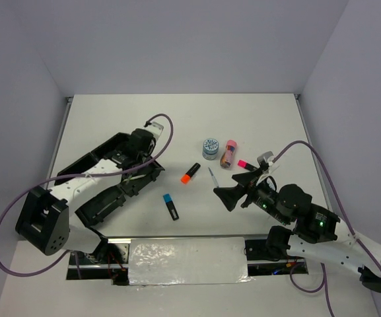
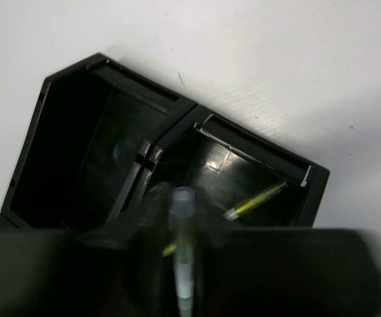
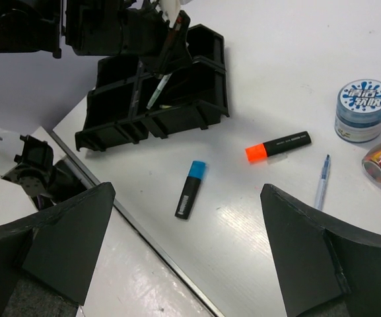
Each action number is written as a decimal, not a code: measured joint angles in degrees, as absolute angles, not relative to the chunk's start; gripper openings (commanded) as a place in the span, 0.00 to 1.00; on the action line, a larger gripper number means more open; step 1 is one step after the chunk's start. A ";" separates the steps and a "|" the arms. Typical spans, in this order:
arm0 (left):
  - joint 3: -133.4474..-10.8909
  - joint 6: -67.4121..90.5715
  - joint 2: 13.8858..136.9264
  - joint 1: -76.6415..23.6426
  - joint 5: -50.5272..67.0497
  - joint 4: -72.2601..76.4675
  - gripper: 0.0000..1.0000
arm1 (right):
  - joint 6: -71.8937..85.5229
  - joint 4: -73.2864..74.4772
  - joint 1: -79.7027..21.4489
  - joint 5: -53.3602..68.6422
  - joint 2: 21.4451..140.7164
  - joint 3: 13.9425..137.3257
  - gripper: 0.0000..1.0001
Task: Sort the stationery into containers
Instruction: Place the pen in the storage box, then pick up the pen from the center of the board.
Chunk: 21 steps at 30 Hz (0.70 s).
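White table (image 1: 177, 119), black organiser tray (image 1: 108, 153) on its left half, angled, with several rectangular compartments. Left gripper (image 2: 180, 228) sits right above the tray, pinched narrow on a thin grey pen (image 2: 184, 277); the pen hangs steeply, tip down over the divider between two compartments (can't tell if the tip touches the tray). Right gripper (image 1: 234, 187) is high over the table's right-centre, jaws spread wide with nothing between them, pointing towards the loose items. Loose stationery, all flat on the table and outside the tray: a pink-orange tube (image 1: 228, 154) lying on its side, just beside a round blue-white lidded jar (image 1: 210, 148), both at the far side of the group; an orange-cap highlighter (image 1: 190, 172) near the middle; a blue-cap highlighter (image 1: 170, 207) nearer the arm bases, between tray and right gripper; a pink-cap highlighter (image 1: 246, 164) just beside the right gripper's far finger. Smallest: a thin blue pen (image 1: 212, 176) between the orange-cap highlighter and the right gripper, and a yellow pen (image 2: 256, 201) already inside one tray compartment, lying diagonally on its floor.
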State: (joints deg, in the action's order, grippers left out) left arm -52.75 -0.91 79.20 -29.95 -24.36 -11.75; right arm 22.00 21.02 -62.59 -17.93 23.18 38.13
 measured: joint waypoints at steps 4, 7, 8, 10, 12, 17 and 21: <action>-52.71 0.69 77.47 -29.95 -25.54 -12.99 0.80 | 22.00 21.80 -62.59 -18.39 23.35 38.13 1.00; -52.71 2.26 74.56 -29.95 -26.09 -13.67 0.99 | 22.22 22.83 -62.59 -19.40 24.91 38.46 1.00; -52.71 3.14 73.49 -29.95 -25.98 -13.74 0.99 | 22.41 23.57 -62.59 -19.90 26.13 38.79 1.00; -52.77 4.80 71.11 -29.93 -24.86 -13.93 0.99 | 23.27 25.43 -62.57 -21.10 29.76 39.86 1.00; -52.95 6.48 69.08 -29.93 -23.03 -14.15 0.99 | 24.49 27.31 -62.13 -22.20 34.26 40.95 1.00; -53.76 14.33 63.75 -29.93 -20.18 -17.32 0.99 | 26.57 31.42 -52.05 -19.81 47.29 43.29 0.95; -57.12 19.99 60.84 -29.91 -16.67 -21.96 0.99 | 26.33 31.75 -44.34 -17.69 60.86 43.40 0.83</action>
